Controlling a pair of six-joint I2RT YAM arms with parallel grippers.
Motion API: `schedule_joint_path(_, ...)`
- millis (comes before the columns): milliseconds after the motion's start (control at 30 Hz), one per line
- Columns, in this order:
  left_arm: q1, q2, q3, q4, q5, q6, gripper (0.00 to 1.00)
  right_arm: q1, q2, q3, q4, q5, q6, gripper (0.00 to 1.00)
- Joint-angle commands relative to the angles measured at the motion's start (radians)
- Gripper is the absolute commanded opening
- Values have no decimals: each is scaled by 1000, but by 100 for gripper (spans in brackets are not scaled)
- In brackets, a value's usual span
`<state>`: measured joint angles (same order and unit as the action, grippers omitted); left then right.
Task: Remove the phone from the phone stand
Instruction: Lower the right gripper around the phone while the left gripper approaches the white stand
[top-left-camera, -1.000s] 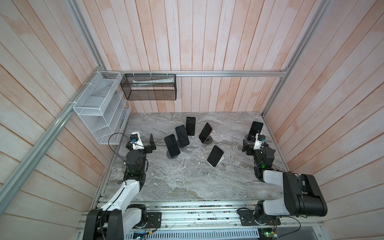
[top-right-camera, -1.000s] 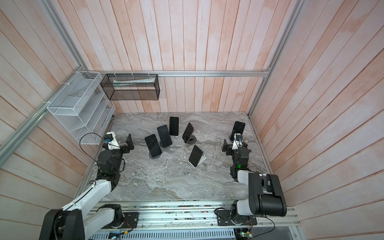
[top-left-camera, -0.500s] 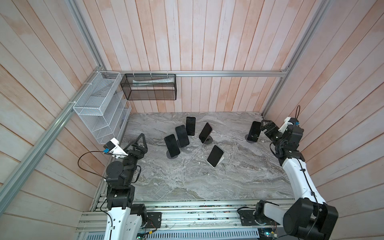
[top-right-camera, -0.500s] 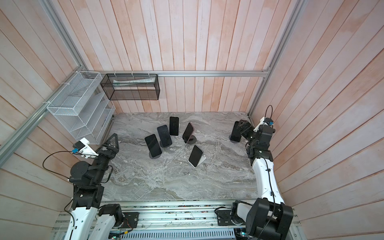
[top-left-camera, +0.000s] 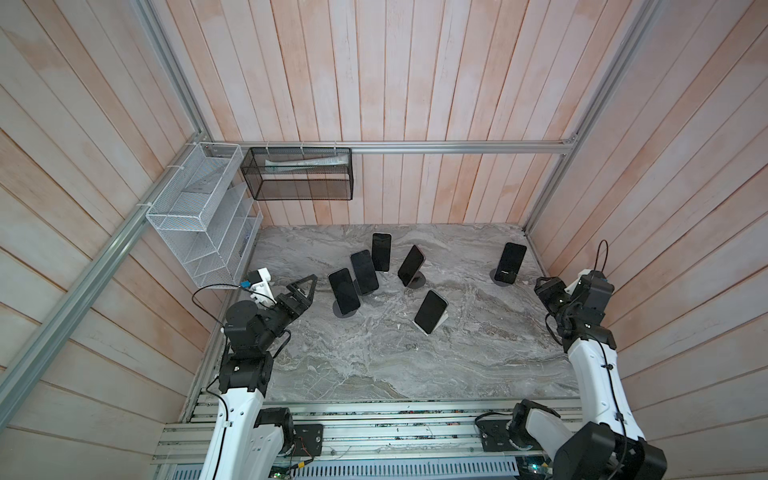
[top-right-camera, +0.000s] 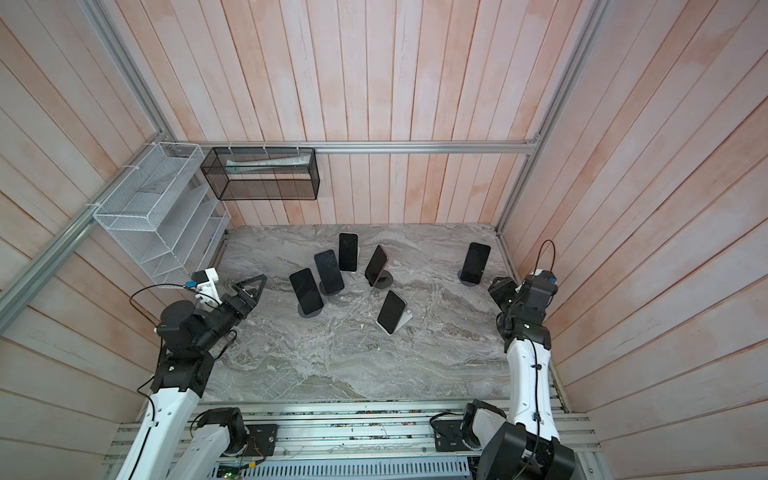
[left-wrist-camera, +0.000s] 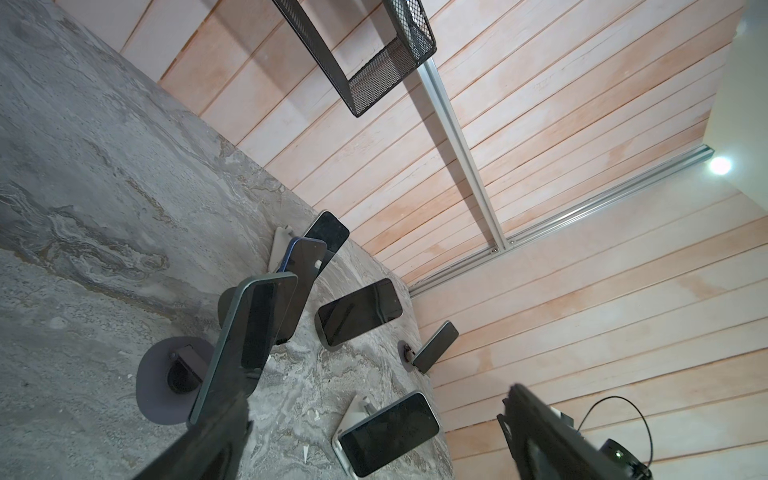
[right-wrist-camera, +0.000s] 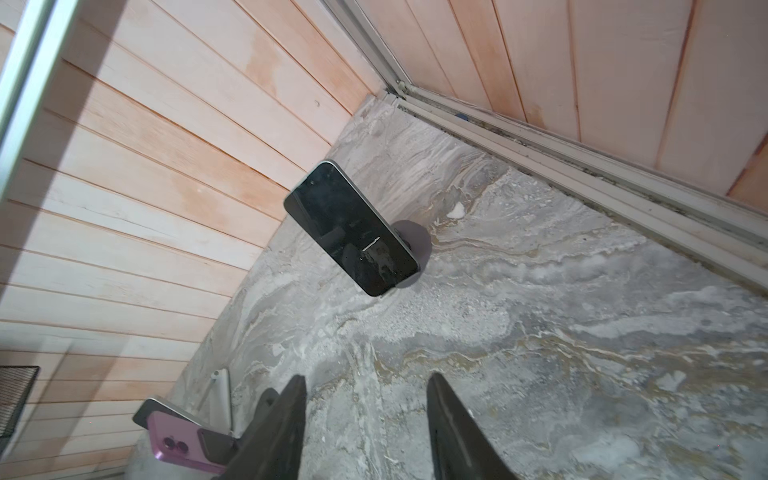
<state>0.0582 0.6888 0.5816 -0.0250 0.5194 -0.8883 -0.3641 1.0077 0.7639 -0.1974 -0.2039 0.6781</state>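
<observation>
At the left edge of the grey marbled surface (top-left-camera: 374, 361), left hand (top-left-camera: 302, 291) spread wide and empty, cluster of five dark phones on stands (top-left-camera: 364, 272) mid-frame, black slab phone (top-left-camera: 510, 263) upper right, leaning on its round grey stand (top-left-camera: 500, 279), right hand (top-left-camera: 542, 287) near it, fingers parted, empty.

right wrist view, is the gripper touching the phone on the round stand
No, the right gripper sits apart from the phone, bare tabletop showing between them.

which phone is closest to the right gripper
The phone standing alone on a round dark stand, off to the right; the other five cluster together, far from the right gripper.
</observation>
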Motion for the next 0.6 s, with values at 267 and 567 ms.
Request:
schedule_joint_path(267, 2, 68, 6, -26, 11, -49, 95, 75, 148, 214, -152, 153, -201, 60)
schedule_joint_path(567, 2, 136, 7, -12, 37, -74, 91, 141, 268, 328, -134, 242, -277, 72)
